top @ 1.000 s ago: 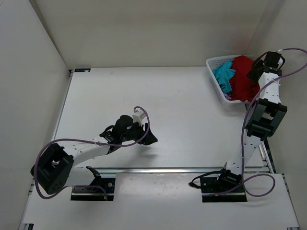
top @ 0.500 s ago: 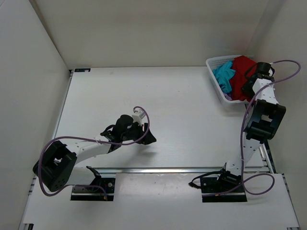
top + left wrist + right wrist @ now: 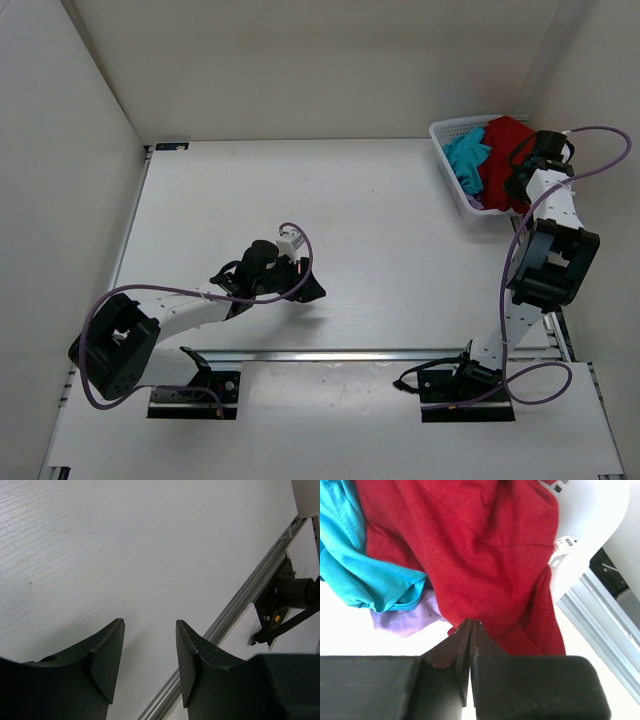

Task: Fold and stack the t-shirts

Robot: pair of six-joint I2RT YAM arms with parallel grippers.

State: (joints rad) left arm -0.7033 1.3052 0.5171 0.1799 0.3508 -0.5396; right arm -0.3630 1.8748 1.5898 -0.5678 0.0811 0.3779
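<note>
Three t-shirts lie bunched in a white mesh basket at the table's far right corner. The dark red t-shirt fills the basket's right side, with the teal one to its left. A bit of the lavender one shows beneath them. My right gripper reaches into the basket, shut, its tips over the red shirt's lower edge. My left gripper hovers open over bare table near the front, holding nothing.
White walls close in the table at the left, back and right. An aluminium rail runs along the near edge, with the arm bases on its near side. The basket's wall stands close around my right gripper.
My right gripper came down from the basket's far right rim over the red shirt and shut. The left gripper's jaws narrowed slightly and the arm stayed put.
</note>
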